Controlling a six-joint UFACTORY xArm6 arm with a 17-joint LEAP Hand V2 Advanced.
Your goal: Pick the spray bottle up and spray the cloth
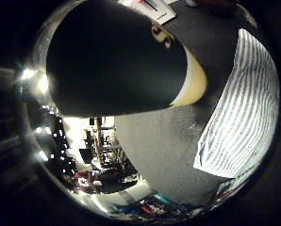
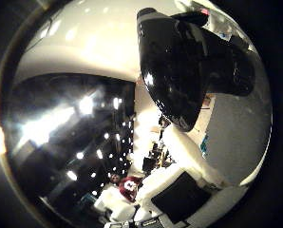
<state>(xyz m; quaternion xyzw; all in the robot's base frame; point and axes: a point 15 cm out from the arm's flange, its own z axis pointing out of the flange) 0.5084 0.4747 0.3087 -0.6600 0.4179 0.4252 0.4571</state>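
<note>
Spray bottle [image 1: 117,61] pressed close against palm, dark body with yellowish band, standing on grey worktop [image 1: 164,141]. Black spray head [image 2: 179,71] with white robot arm beyond. Striped cloth [image 1: 244,113] flat on worktop nearby.

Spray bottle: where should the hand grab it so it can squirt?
Probably round the narrow neck under the black spray head, coming from behind it, so a finger can reach the trigger. The spray bottle already fills the palm views, beside the striped cloth.
</note>
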